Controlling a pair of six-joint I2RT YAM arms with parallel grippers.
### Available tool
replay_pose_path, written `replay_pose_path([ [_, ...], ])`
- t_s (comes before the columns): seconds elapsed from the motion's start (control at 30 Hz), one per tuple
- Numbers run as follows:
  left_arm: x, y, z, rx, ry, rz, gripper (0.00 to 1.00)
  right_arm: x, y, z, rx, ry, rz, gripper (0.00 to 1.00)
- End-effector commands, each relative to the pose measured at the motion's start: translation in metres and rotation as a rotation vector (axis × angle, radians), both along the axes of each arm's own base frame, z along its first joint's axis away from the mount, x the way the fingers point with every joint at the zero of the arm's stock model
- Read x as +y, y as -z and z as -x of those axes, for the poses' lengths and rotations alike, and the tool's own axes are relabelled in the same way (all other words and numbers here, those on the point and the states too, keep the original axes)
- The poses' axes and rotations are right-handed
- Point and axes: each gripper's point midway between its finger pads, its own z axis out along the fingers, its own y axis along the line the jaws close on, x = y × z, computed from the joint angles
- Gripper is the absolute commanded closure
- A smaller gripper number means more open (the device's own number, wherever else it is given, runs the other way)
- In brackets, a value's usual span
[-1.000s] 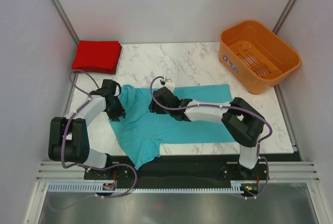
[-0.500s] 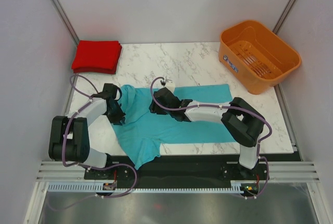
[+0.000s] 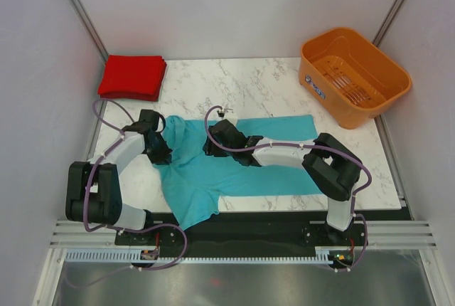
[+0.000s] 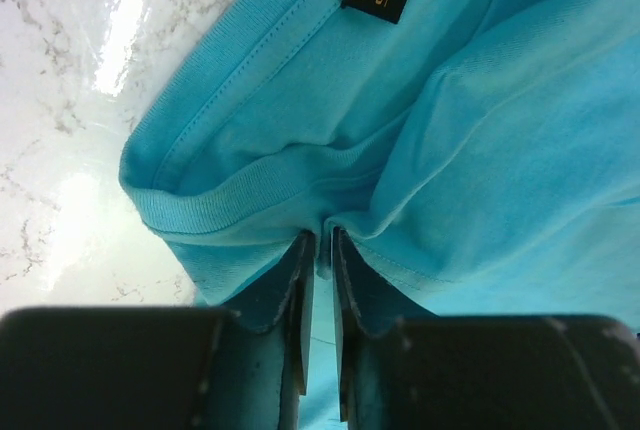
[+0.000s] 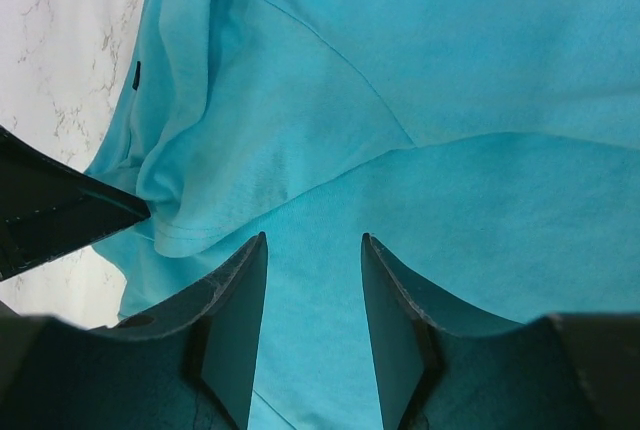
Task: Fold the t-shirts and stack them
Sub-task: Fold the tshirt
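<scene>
The teal shirt (image 3: 277,178) is spread across the middle of the table (image 3: 249,85), its long axis running left to right in the top view. The collar (image 4: 240,60) is at the left end and one sleeve (image 3: 193,206) trails toward the bottom edge. A fold of cloth just beside the collar is pinched between the nearly closed jaws of the left gripper (image 3: 159,152), as seen at the bottom centre of the left wrist view (image 4: 318,242), so the rest of the shirt lies to the right of that grip. The right gripper (image 3: 212,142) is placed just right of it, over the shoulder area. Its jaws are held wide with nothing between them (image 5: 313,242), and whether they touch the cloth cannot be told. The collar end is judged to be what gets carried across next, and the left arm is both nearer and already holding it. The red shirt (image 3: 132,76) lies folded at upper left, well apart, and the basket (image 3: 387,89) stands at upper right.
</scene>
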Motion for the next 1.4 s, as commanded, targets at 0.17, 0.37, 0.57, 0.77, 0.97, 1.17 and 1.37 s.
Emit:
replay_pose_path([
  [0.17, -0.001, -0.002, -0.006, -0.008, 0.002, -0.003, 0.75, 0.009, -0.013, -0.005, -0.035, -0.014, -0.032, 0.50],
  [0.37, -0.004, -0.007, -0.010, -0.022, 0.004, 0.014, 0.76, 0.010, -0.015, -0.006, -0.037, -0.015, -0.032, 0.49],
  [0.57, -0.008, -0.018, -0.013, -0.059, 0.011, 0.027, 0.76, 0.009, -0.014, -0.006, -0.038, -0.013, -0.025, 0.50],
  [0.77, -0.009, -0.013, -0.008, -0.045, 0.010, 0.016, 0.75, 0.008, -0.011, -0.006, -0.034, -0.013, -0.020, 0.50],
  [0.97, -0.013, -0.014, -0.005, -0.049, 0.020, 0.018, 0.75, 0.007, -0.009, -0.006, -0.032, -0.011, -0.018, 0.50],
  [1.17, -0.015, -0.025, -0.009, -0.078, 0.023, 0.016, 0.75, 0.006, -0.008, -0.005, -0.031, -0.013, -0.012, 0.50],
  [1.37, -0.007, -0.021, -0.006, -0.064, 0.016, -0.032, 0.75, 0.006, -0.008, -0.005, -0.031, -0.013, -0.012, 0.50],
])
